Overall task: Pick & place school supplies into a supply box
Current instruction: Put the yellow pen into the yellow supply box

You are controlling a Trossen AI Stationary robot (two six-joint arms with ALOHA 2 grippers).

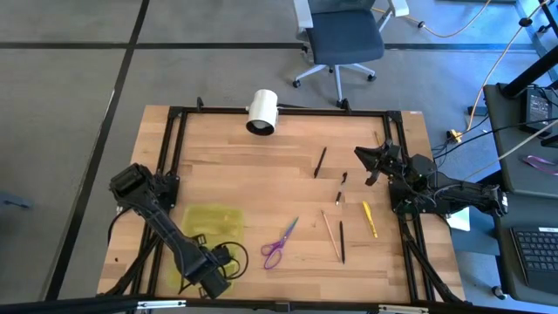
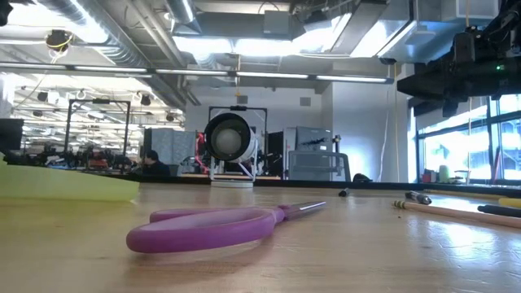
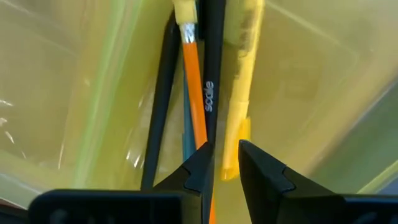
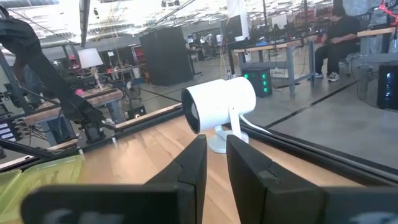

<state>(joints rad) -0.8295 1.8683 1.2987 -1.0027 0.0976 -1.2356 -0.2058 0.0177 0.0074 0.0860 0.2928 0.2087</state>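
Table: you have a light wooden top (image 1: pixel 261 187) inside a black frame.
Far edge: a white cylinder (image 1: pixel 262 111) stands at the middle.
Near left: the yellow-green supply box (image 1: pixel 209 223) lies open on the wood.
Near centre: the purple-handled scissors (image 1: pixel 279 243) lie flat, right of the box.
Right half: you see a black pen (image 1: pixel 320 161), a tan pencil (image 1: pixel 330 234), a second black pen (image 1: pixel 342 242) and a yellow pen (image 1: pixel 370 218), lying apart.

One word can be read — "scale", in white letters along the black pen (image 3: pixel 211 74) lying in the supply box (image 3: pixel 311 81), just beside the orange pencil (image 3: pixel 194 93) — nothing else is legible.
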